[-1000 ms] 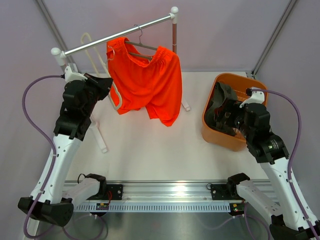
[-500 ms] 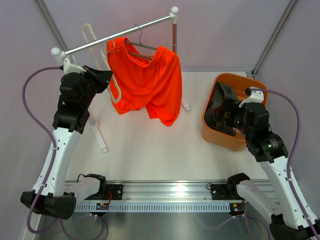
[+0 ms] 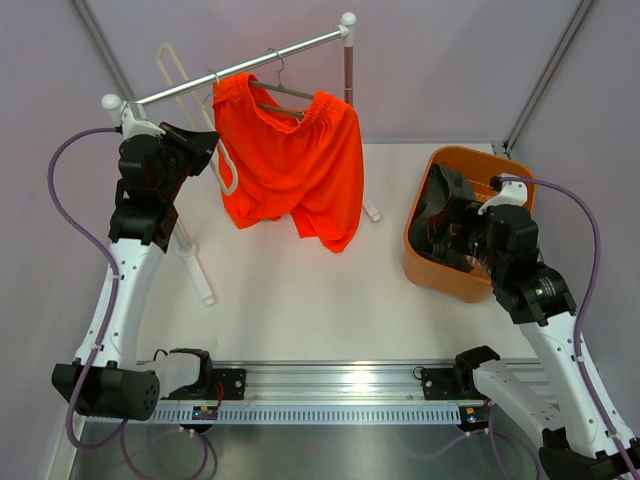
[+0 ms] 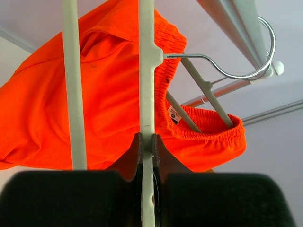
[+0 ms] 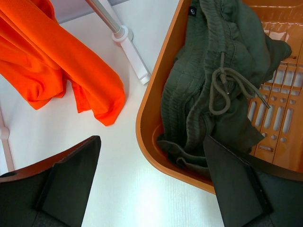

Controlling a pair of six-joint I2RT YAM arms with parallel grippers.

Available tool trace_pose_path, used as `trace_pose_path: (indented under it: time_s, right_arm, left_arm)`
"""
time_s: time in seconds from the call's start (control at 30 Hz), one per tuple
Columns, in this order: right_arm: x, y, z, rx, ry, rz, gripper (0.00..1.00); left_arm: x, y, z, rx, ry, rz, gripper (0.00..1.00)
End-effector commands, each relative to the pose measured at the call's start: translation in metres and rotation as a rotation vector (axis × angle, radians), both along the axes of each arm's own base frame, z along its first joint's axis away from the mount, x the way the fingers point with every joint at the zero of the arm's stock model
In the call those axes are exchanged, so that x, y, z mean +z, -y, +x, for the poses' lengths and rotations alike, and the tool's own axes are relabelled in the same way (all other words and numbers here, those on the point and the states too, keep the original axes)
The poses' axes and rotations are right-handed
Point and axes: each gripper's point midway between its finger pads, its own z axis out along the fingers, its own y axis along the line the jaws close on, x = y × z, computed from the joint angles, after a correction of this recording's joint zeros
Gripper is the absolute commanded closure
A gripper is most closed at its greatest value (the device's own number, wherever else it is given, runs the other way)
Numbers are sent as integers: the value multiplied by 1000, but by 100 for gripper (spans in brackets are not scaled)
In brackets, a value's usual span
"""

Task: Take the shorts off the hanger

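Note:
The bright orange shorts [image 3: 290,165] hang by the waistband on the dark grey hanger [image 3: 283,95], whose wire hook [image 3: 278,62] sits over the rack rail [image 3: 240,68]. My left gripper [image 3: 205,140] is just left of the shorts and is shut on the pale cream-white hanger [image 3: 178,80], not on the grey one. In the left wrist view the jaws [image 4: 147,142] clamp a cream bar [image 4: 147,71], with the shorts [image 4: 104,104], grey hanger [image 4: 203,87] and hook [image 4: 251,71] behind it. My right gripper [image 3: 440,215] is open and empty over the basket rim [image 5: 147,123].
An orange basket [image 3: 462,152] at the right holds a dark green garment [image 5: 208,80]. The rack's upright post [image 3: 348,70] and white foot [image 5: 132,61] stand behind the shorts, and another foot [image 3: 195,270] lies by the left arm. Grey walls enclose the white table.
My left gripper has risen and drawn back to the left with the cream-white hanger in it. The shorts' left edge shifted slightly. The right arm has not moved.

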Motion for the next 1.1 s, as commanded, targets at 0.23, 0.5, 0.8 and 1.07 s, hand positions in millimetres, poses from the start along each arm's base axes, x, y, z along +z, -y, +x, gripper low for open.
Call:
trace_pose_path:
  time_s: [0.23,0.5,0.8,1.07]
  right_arm:
    - [6,4,1,-14,20,-12,0]
    - [8,2,2,-8,18,-3,0]
    - [16,-4,4,16,31,12,1]
    - [41,-21,17,95,64,29,1]
  left_arm:
    - [45,-9,10,-13,134,-55,100]
    - [32,-10,7,-14,119,-58,90]
    - [17,-12,-9,-6,96,-25,75]
    - [13,-6,-25,-53,101,23,66]
